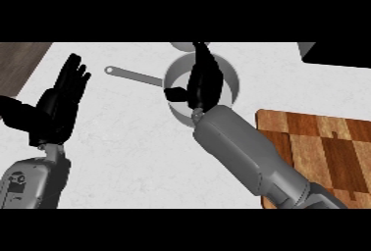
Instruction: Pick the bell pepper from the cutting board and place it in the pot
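The grey pot (230, 73) stands at the counter's back middle, its long handle (134, 75) pointing left. My right hand (204, 81) reaches over the pot's opening, fingers stretched away from me and thumb out to the left, and covers most of the inside. No bell pepper shows anywhere; whatever lies in the pot under the hand is hidden. The wooden cutting board (326, 142) lies at the right, and nothing rests on the part I can see. My left hand (62, 98) is open at the left with its fingers up, resting.
A dark block (337, 54) sits at the back right corner. A small grey rim (181, 45) peeks in behind the pot. The counter's left edge (36, 63) runs diagonally, with dark floor beyond it. My right forearm (246, 152) crosses the board's near left corner.
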